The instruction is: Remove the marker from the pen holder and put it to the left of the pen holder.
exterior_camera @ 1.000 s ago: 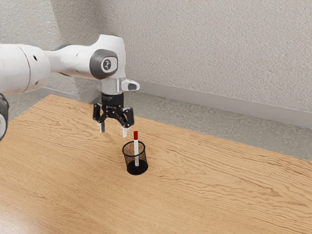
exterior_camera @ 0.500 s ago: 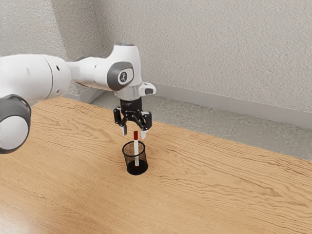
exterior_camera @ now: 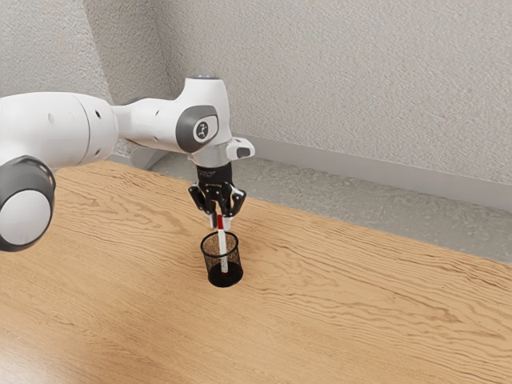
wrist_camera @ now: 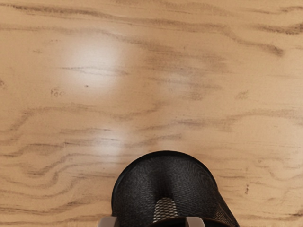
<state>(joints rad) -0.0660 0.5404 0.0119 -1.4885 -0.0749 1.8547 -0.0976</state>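
Near the middle of the worktop (exterior_camera: 344,296) stands the pen holder (exterior_camera: 210,256), upright, black and meshed. Inside it is the marker (exterior_camera: 222,242), its white body rising past the rim to a red upper end, which leans slightly toward 11 o'clock in the exterior view. At the holder's 12 o'clock there, the tool (exterior_camera: 221,224) points down, still open around the marker's red end, one finger on either side. The arm (exterior_camera: 152,120) comes in from 10 o'clock. In the wrist view, the fingertips (wrist_camera: 195,222) appear over the holder's mouth.
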